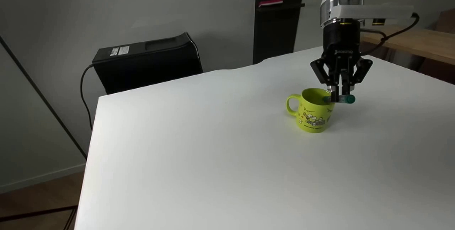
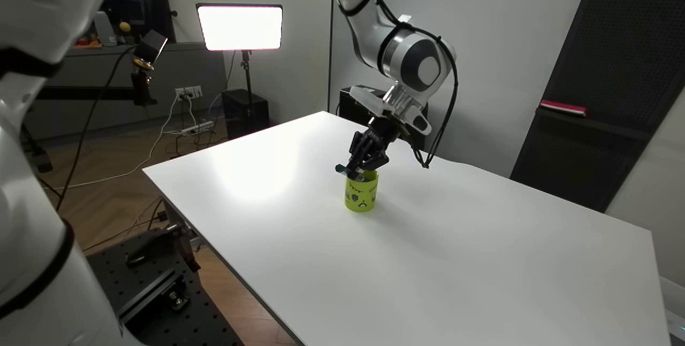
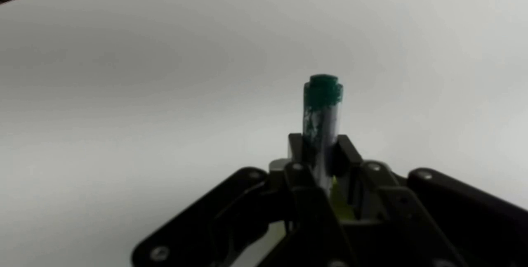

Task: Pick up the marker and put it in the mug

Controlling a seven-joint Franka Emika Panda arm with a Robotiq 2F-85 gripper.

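The mug (image 1: 314, 116) is yellow-green with a side handle and printed figures. It stands upright on the white table and also shows in an exterior view (image 2: 361, 196). My gripper (image 1: 339, 98) is at the mug's rim, on the side away from the handle, and is shut on the marker (image 1: 350, 99). The marker's green end sticks out beyond the mug in both exterior views (image 2: 341, 168). Its other end points over the mug's mouth. In the wrist view the marker (image 3: 323, 98) sits between the fingertips, and a patch of the mug (image 3: 342, 207) shows behind them.
The white table (image 1: 199, 159) has its edges in view. A black box (image 1: 149, 61) stands behind the table. A dark shelf panel (image 1: 279, 20) stands against the wall. A lit lamp panel (image 2: 239, 28) stands beyond the table.
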